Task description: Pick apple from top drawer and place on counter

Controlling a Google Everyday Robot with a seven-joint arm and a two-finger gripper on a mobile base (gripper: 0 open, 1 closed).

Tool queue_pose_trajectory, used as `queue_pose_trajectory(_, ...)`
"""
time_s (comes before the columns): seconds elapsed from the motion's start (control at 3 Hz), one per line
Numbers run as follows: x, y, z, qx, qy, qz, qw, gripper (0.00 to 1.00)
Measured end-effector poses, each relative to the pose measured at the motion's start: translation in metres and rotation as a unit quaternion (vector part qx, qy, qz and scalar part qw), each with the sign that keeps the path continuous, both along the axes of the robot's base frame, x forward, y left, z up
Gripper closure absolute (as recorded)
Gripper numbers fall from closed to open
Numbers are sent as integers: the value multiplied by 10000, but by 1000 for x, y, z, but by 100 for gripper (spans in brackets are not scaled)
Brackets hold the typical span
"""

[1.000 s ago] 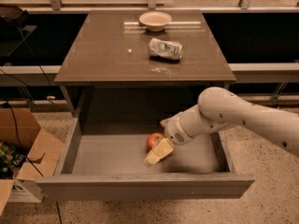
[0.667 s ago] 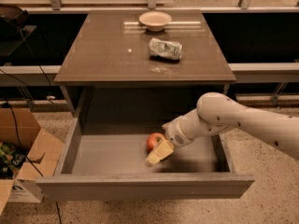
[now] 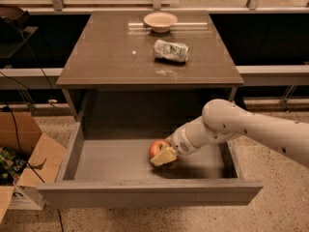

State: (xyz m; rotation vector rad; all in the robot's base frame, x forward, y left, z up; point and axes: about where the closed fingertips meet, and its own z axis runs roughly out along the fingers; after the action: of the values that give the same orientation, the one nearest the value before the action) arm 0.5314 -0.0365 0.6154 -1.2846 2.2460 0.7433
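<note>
In the top drawer [image 3: 112, 162] the gripper [image 3: 162, 154] touches the apple [image 3: 155, 146] beside it (held yet? I cannot tell), so next comes squeeze and lift.

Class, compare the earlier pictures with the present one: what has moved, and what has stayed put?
The arm has sunk slightly toward the top drawer. The gripper stays beside the apple, which has shifted slightly. The bowl and snack bag on the counter are unchanged.

White arm [image 3: 251, 129] comes in from the right of the top drawer [image 3: 145, 193], elbow bent over it, forearm angled down-left, gripper [image 3: 163, 155] low inside near the middle.
</note>
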Motion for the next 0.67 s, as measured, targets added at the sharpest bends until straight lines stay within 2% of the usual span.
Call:
queue_pose_trajectory(0.33,1,-1,9,-21,-54,-126,9999,72)
queue_pose_trajectory(0.67,9,-2,43,129,-198,-212,9995,95)
